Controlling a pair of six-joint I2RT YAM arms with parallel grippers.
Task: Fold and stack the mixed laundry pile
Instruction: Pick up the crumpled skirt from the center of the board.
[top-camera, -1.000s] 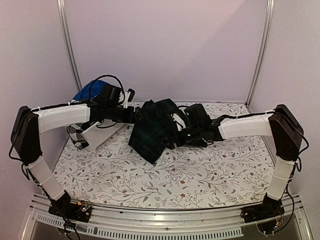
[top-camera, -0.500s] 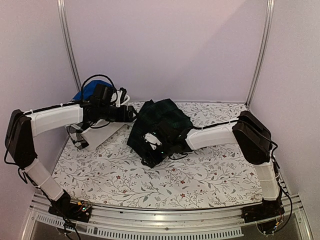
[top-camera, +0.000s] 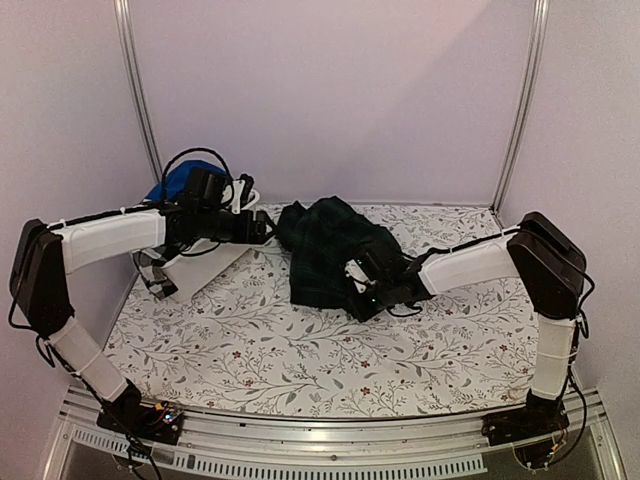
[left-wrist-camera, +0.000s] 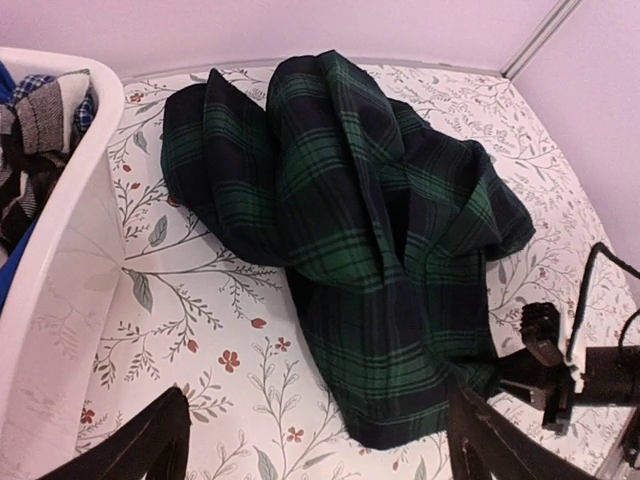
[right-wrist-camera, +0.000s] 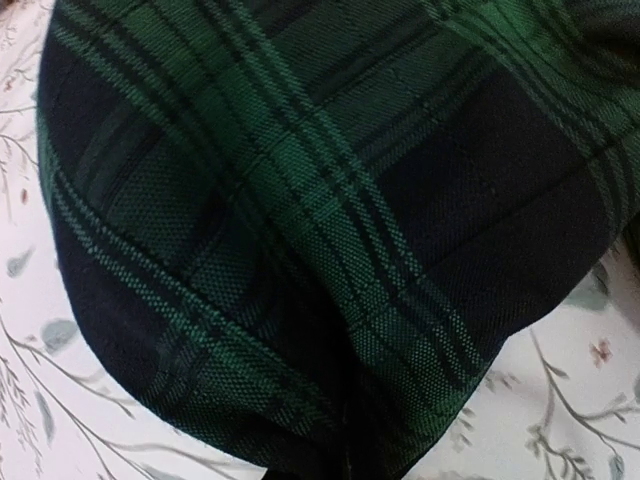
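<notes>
Outstretched right arm's claw (top-camera: 357, 288) meets the crumpled green-navy tartan cloth garment (top-camera: 328, 243); its grip is hidden. Left claw (top-camera: 262, 229) gapes empty beside the tartan.

From where I stand, the table (top-camera: 420, 350) is a flat top printed all over with grey leafy sprigs and small red flowers on white. It runs back to the pale rear wall and sideways to the metal corner posts.

Two things rest on it. A dark green-navy tartan garment (top-camera: 325, 250) lies in a rumpled heap towards the back, a little left of the middle. Its folds are bunched on top of one another, and one broad flap spreads forward over the print. At the back left corner sits the white plastic tub (top-camera: 205, 268), which looks tipped at an angle. Its wall is near the garment's left edge but apart from it, with a strip of flowered surface between them.
</notes>
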